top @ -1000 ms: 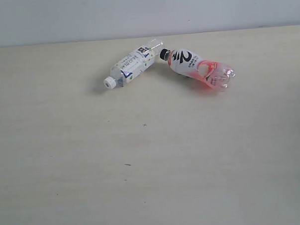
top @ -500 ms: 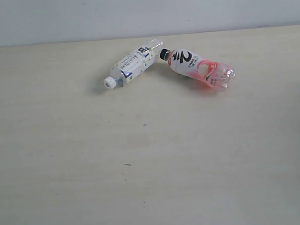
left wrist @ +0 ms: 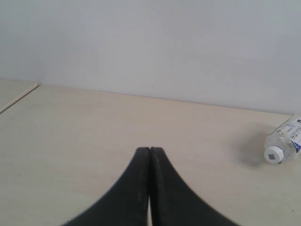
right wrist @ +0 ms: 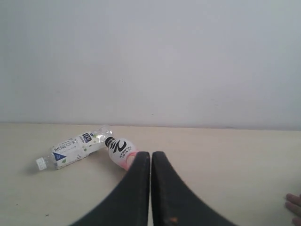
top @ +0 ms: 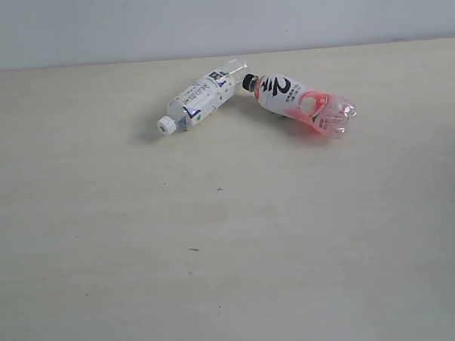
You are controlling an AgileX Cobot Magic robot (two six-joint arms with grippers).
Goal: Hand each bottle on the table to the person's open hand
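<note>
A: Exterior view first. What is on the bench [top: 231, 253]?

B: Two bottles, both lying on their sides, near the bench's far edge by the pale wall [top: 221, 20]. Landmark: the pink bottle [top: 304, 105], which has a black cap and a clear lobed base. The white-label bottle [top: 200, 100] lies to its left. Its white cap points away from the pink bottle and its clear base end sits right by the black cap. Touching or just apart: cannot tell. Together they make a shallow peak.

A: Left wrist view.

B: The left fingers [left wrist: 138, 174] are black and pressed flat together to the tips, with nothing between them. Bare bench lies beyond them. Only the cap end of the white-label bottle [left wrist: 282, 143] shows, at the frame edge and well apart from the fingers.

A: Right wrist view.

B: The right fingers [right wrist: 141, 174] are also closed tight and hold nothing. The pink bottle [right wrist: 120, 149] lies just beyond their tips, its base end hidden behind one finger. The white-label bottle [right wrist: 75, 148] lies next to it, on the side away from the fingers. Of the person's hand [right wrist: 295, 207], only a few bare fingertips show at the frame edge, low by the bench. It is well apart from the pink bottle, with the right fingers in between. The palm is out of frame, so I cannot tell whether the hand is open.
</note>
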